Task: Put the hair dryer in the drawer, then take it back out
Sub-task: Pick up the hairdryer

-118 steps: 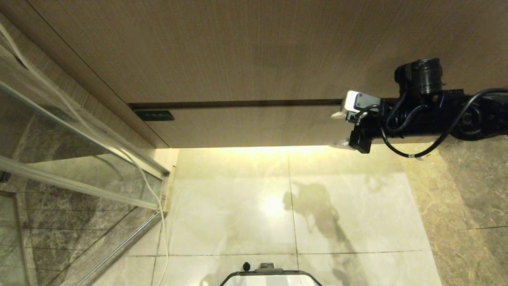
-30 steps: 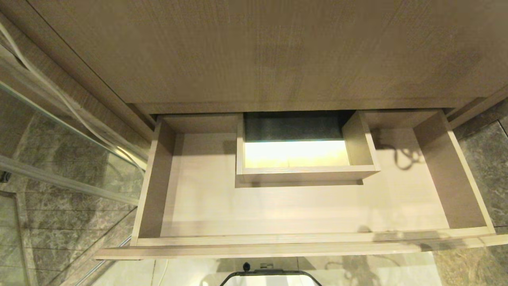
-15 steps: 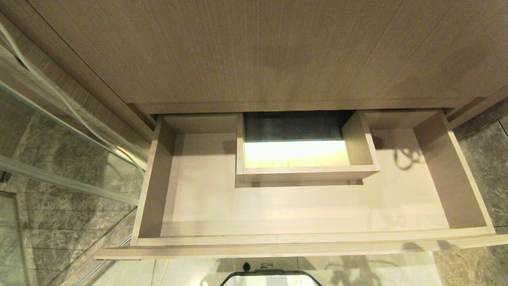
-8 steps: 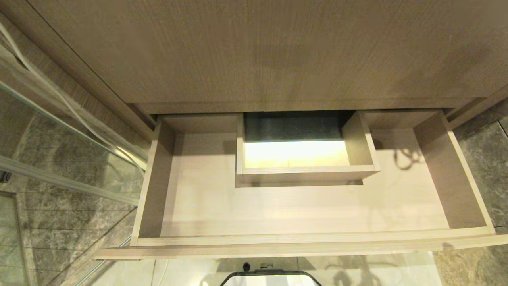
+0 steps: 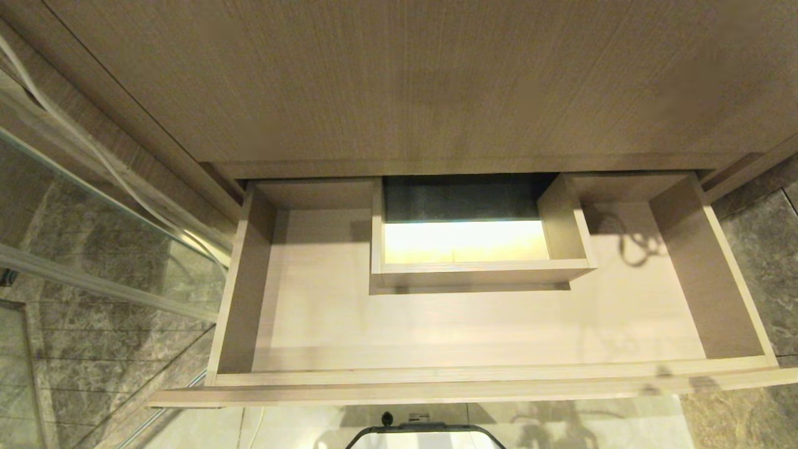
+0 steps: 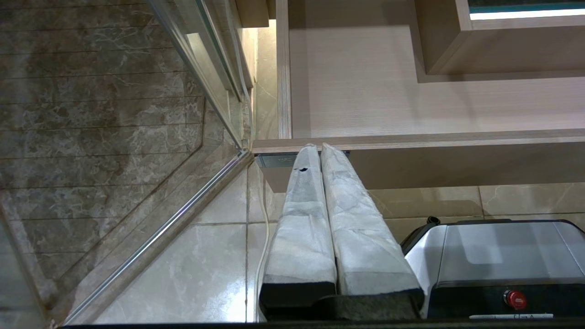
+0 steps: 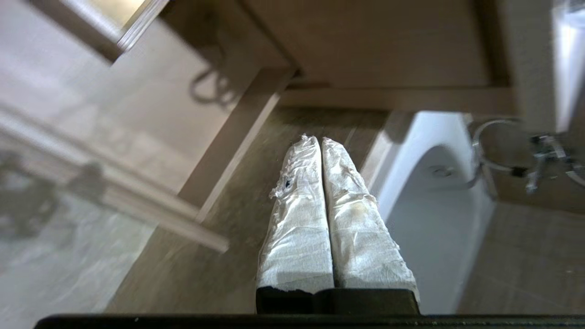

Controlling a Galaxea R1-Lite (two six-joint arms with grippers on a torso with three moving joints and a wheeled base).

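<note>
Head view: drawer (image 5: 474, 324) pulled fully out, nothing lying on its floor; boxed cutout (image 5: 480, 249) sits at back centre. Neither arm shows here.
Hair dryer: not in any view. Can't say where it lies, so its long axis and its direction from either set of jaws are unknown.
Right gripper (image 7: 318, 141): jaws pressed together, holding nothing. It hangs off the drawer's right end, outside the side wall, over the dark floor (image 7: 192, 274) with a white basin-like fixture (image 7: 434, 192) just beside it.
Left gripper (image 6: 317, 148): jaws closed flat on each other, empty. Parked low by the robot base (image 6: 493, 246), tips just under the drawer's front edge near its left corner, beside the glass shower panel (image 6: 201, 91).
Task state: my read is that stowing hasn't started, since the drawer is open but bare.
Key relation: unresolved. The right arm looks like the working one, being up beside the drawer rather than parked, so it's the likelier to fetch the dryer.
Next need: find the dryer first, then open the jaws before approach.
Risk: drawer front juts into the arm's path.
</note>
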